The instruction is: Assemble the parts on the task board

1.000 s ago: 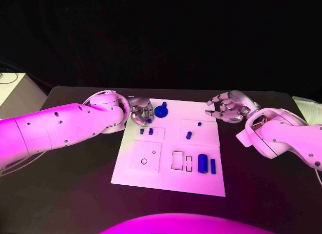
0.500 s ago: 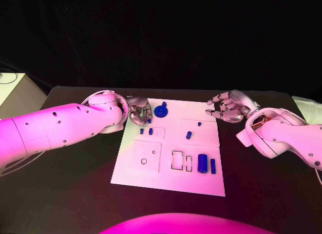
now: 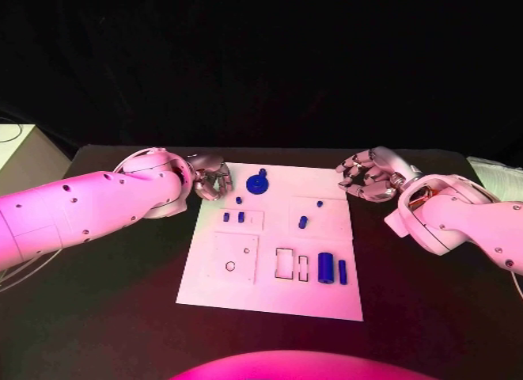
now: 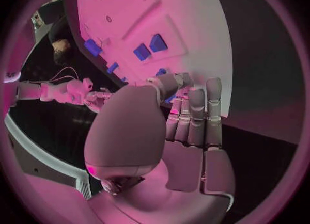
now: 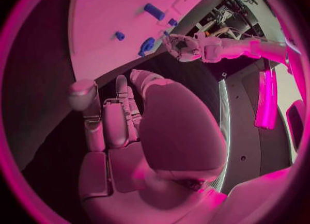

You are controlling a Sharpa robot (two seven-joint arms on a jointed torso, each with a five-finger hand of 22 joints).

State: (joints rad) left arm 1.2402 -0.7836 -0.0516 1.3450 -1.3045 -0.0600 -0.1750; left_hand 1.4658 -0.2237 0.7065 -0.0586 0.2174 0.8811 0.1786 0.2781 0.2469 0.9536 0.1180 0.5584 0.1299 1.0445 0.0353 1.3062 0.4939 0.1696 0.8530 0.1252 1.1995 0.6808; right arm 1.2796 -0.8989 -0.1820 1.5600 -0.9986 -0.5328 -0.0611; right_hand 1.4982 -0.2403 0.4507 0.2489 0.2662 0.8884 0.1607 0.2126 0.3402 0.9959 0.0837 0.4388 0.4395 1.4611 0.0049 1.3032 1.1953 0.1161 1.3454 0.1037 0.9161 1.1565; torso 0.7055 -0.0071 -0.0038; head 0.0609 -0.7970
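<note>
black table (image 3: 421,293) under white task board (image 3: 273,289).

From my seat, the task board (image 3: 273,293) lies in the middle of the table (image 3: 113,317), with my left hand (image 3: 211,180) just off its far left corner and my right hand (image 3: 369,174) just beyond its far right corner, both at the table's far side. On the board, a round part (image 3: 258,184) sits near the far edge, two small parts (image 3: 233,216) lie side by side behind a square plate (image 3: 236,256), and two more (image 3: 310,214) sit to their right. Nearer me, two long parts (image 3: 333,268) lie side by side just right of a pair of slots (image 3: 292,264).
</note>
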